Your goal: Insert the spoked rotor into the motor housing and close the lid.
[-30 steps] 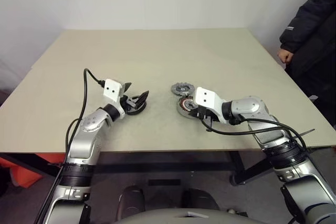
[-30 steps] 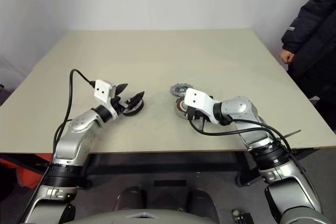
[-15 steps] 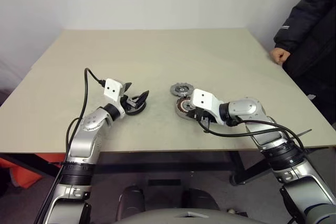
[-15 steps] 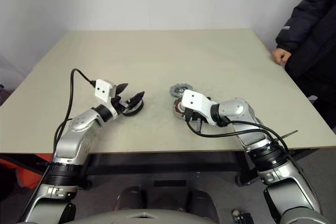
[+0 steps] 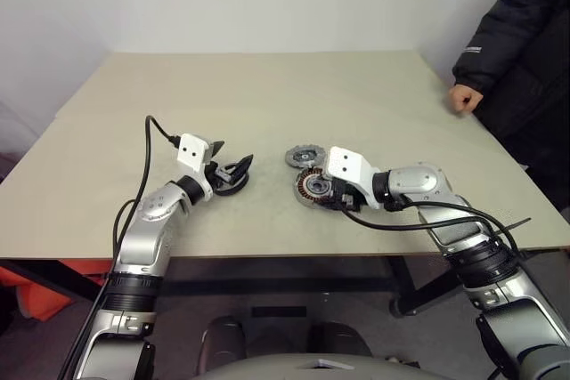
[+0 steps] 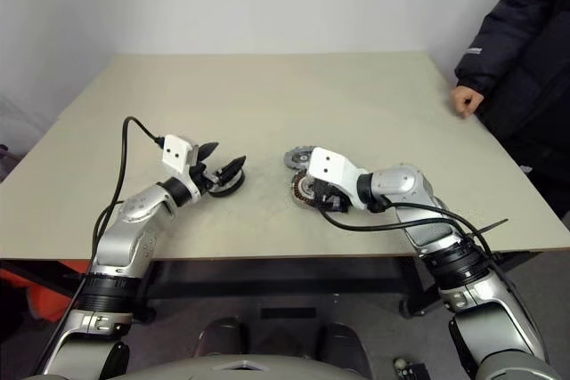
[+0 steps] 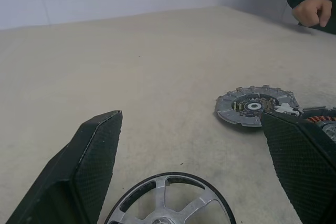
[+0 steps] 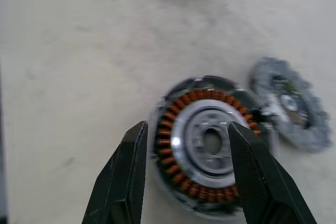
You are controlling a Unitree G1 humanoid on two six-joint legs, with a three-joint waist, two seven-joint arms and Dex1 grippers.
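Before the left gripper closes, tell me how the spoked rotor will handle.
The spoked rotor looks like rigid metal, so probably stiff. Lying flat on the table, it likely won't roll. Its thin smooth rim may slip between the fingers.

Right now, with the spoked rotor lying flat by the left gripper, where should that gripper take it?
Probably by the black outer rim, from above. The spoked rotor lies flat on the table, so only its rim and thin spokes offer edges. The left gripper hangs open above it, fingers pointing nearly level; it would need to tilt down so the pads close across the rim.
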